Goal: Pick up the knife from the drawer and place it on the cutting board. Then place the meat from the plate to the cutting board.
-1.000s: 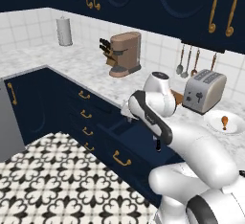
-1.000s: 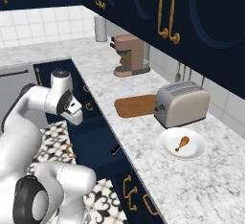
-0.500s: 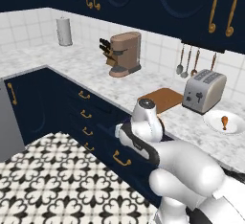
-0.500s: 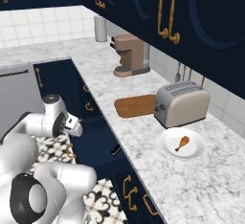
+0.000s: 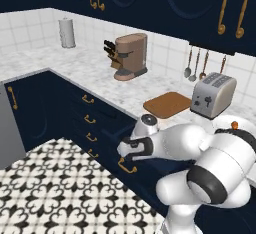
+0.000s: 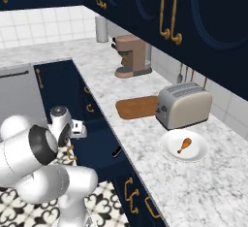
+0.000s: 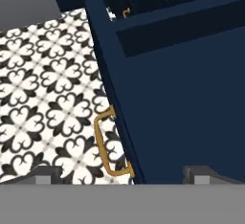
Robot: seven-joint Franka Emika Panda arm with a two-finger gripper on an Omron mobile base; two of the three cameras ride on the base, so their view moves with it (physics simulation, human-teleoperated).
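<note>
While hovering with claw (image 7: 122,175) released above the open drawer (image 7: 182,98), shift toward the knife (image 6: 116,152) lying inside at four o'clock in the right base view, then straddle it crosswise.

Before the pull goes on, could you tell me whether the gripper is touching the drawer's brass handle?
Apart. In the hand view the open gripper straddles the brass handle of the drawer, with clear space on either side.
</note>
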